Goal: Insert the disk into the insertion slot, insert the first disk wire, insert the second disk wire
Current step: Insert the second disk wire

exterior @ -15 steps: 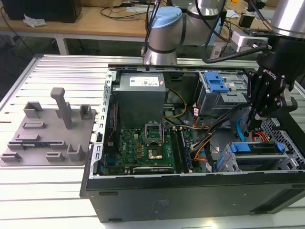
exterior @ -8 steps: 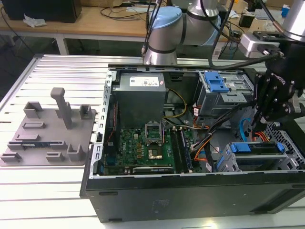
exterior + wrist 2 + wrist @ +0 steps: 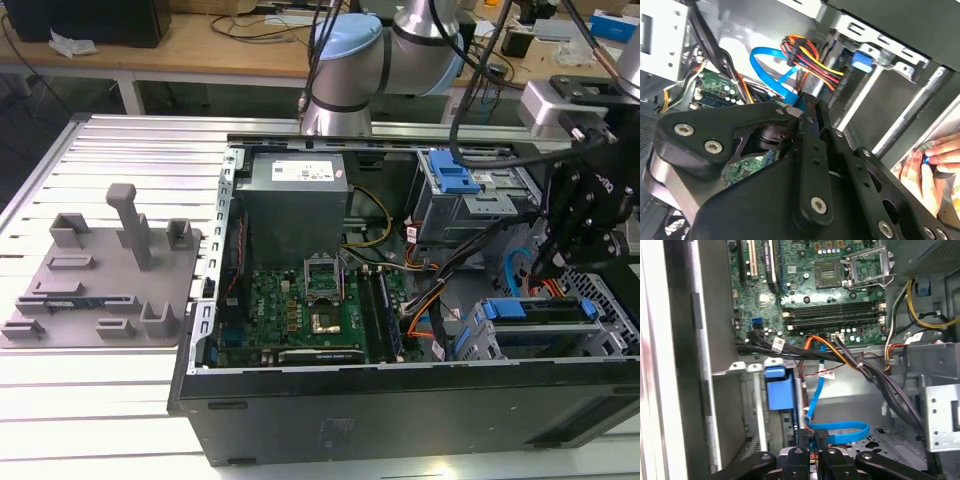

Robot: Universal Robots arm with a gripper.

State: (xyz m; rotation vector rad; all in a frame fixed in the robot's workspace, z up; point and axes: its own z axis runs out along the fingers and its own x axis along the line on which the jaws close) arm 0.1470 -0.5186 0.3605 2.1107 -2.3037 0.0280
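gripper [image 3: 548, 268] hangs just above the disk [image 3: 540, 312] | your fingers look pinched on a blue cable [image 3: 840, 432] | tight room between cages | label unreadable

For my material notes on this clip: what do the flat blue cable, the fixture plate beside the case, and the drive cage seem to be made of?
Flat blue cable: flexible plastic jacket, smooth and slightly glossy; it curls in a loop. Fixture plate: matte grey, uniform, with blocky posts, probably moulded or printed plastic, though painted metal is possible. Drive cage: dull grey sheet metal by its thin folded edges, with bright blue, likely plastic, parts.
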